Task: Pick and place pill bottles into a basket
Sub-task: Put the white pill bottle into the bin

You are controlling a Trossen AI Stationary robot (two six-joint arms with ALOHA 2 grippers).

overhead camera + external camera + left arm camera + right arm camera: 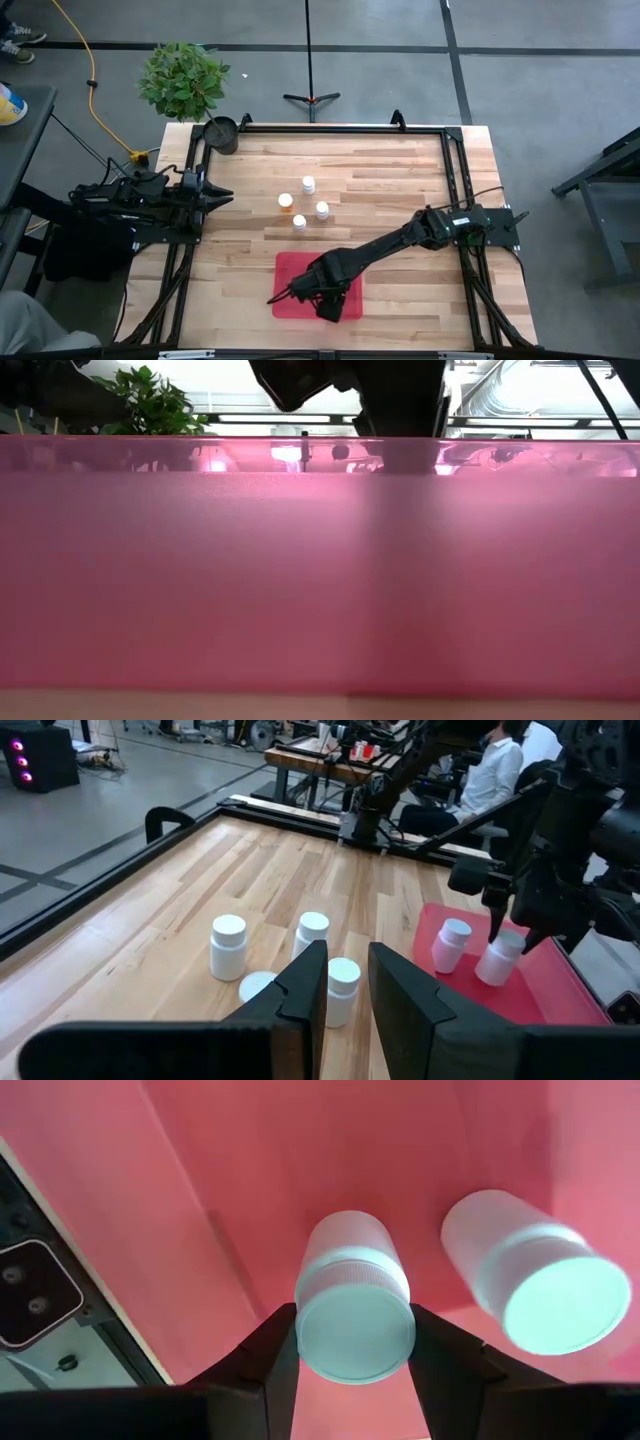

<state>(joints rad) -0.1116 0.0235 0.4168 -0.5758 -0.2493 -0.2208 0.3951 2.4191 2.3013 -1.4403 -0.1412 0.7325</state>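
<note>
Progress: two pill bottles [452,944] in red basket [295,270], at table's 6 o'clock | right gripper [354,1342] clamps one there, seemingly not yet released | four bottles [309,185] wait mid-table | left gripper [345,990] partly open, empty, 9 o'clock edge

Right end effector [352,1342] reaches inward, clamped; left end effector [346,992] waits partly open at the side.

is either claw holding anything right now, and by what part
The right claw grips a pill bottle by the sides of its white cap, over the red tray. The left claw holds nothing.
</note>
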